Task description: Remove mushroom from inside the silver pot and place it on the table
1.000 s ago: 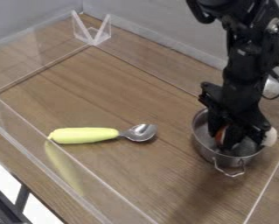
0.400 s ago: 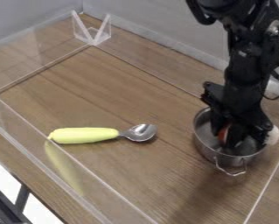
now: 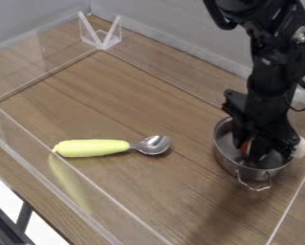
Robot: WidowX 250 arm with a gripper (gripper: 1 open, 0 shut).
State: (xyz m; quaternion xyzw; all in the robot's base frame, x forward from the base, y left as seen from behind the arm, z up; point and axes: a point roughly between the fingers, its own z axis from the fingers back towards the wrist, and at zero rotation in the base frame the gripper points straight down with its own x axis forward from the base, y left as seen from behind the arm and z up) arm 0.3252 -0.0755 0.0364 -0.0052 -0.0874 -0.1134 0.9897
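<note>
Steel pot: the silver pot [image 3: 255,160] stands near the right edge of the table [image 3: 129,96], its wire loop handle facing the camera.
Arm: the black arm comes straight down from above, and the gripper [image 3: 254,145] is lowered inside the pot's rim.
Mushroom: the mushroom [image 3: 250,146] shows as a sliver of red-orange between the black fingers, inside the pot, and as its pale stem end right of the gripper, at the rim.
Jaws: narrowed, seemingly pinching the mushroom; actual contact is hidden by the fingers, so the hold is a judgement.
Step in hand: the grasp inside the pot; the lift has not begun.
Next move: a straight rise clear of the rim, then a carry sideways to bare wood and a release low down.
Keep clear of: the yellow-handled spoon [image 3: 113,146], lying well apart on the left.
</note>
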